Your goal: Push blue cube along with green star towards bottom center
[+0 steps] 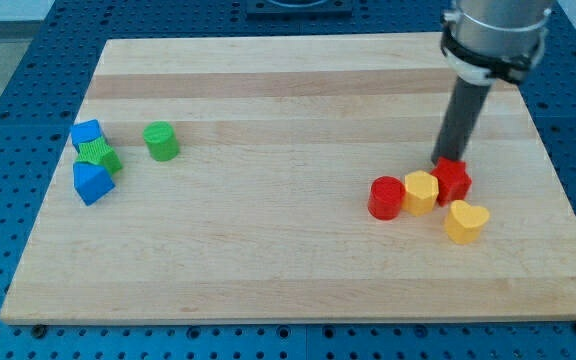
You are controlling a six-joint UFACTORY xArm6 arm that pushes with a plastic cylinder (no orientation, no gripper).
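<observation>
A blue cube sits at the view's left, touching a green star just below it. A second blue block touches the star from below. A green cylinder stands apart to their right. My tip is far away at the view's right, at the top edge of a red star-like block, nowhere near the blue cube or green star.
At the right, a red cylinder, a yellow hexagonal block and the red block sit in a row, with a yellow heart just below. The wooden board lies on a blue pegboard.
</observation>
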